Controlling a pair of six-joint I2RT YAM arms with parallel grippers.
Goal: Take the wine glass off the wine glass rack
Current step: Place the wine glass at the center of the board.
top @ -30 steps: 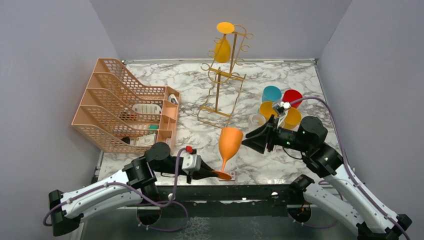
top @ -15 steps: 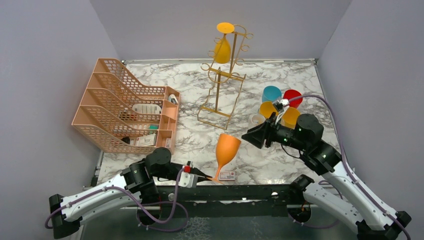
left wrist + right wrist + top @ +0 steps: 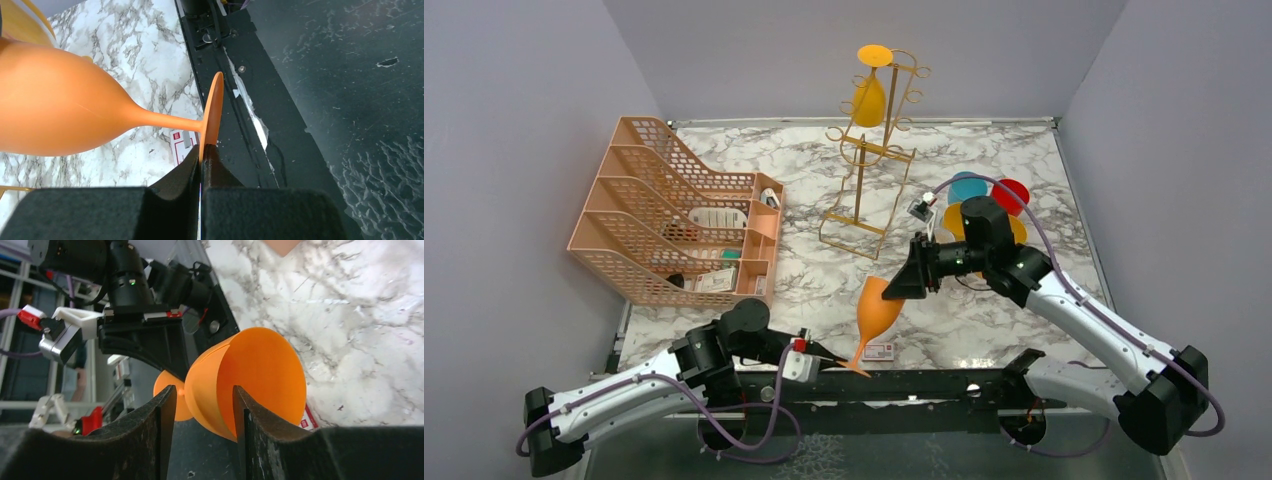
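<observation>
— Entry one, glass (image 3: pixel 876 312): where is it listed?
— Off the rack (image 3: pixel 865 190), tilted over the near edge of the bench (image 3: pixel 984 325). Its foot (image 3: pixel 212 115) is pinched at the rim by the clenched left end effector (image 3: pixel 201 150). The glass is not seen resting on the bench.

— Entry two, right end effector (image 3: pixel 200 396)?
— Released, with its fingers (image 3: pixel 155 430) parted at the bowl (image 3: pixel 250 375). Whether the wall is straddled or touched cannot be told.

— Risks to be entered?
— First: the foot is thin and smooth and is held only at its rim. If the bowl is nudged, the foot is likely to be pivoted out, and the glass would be dropped past the bench edge.
Second: the same fall is expected if the left grip is let go before the bowl is secured.
Third: the round bowl may be squirted sideways if it is squeezed.

— Yellow glass (image 3: pixel 869 98)?
— Hung on the rack, well apart. No hazard is noted.
</observation>
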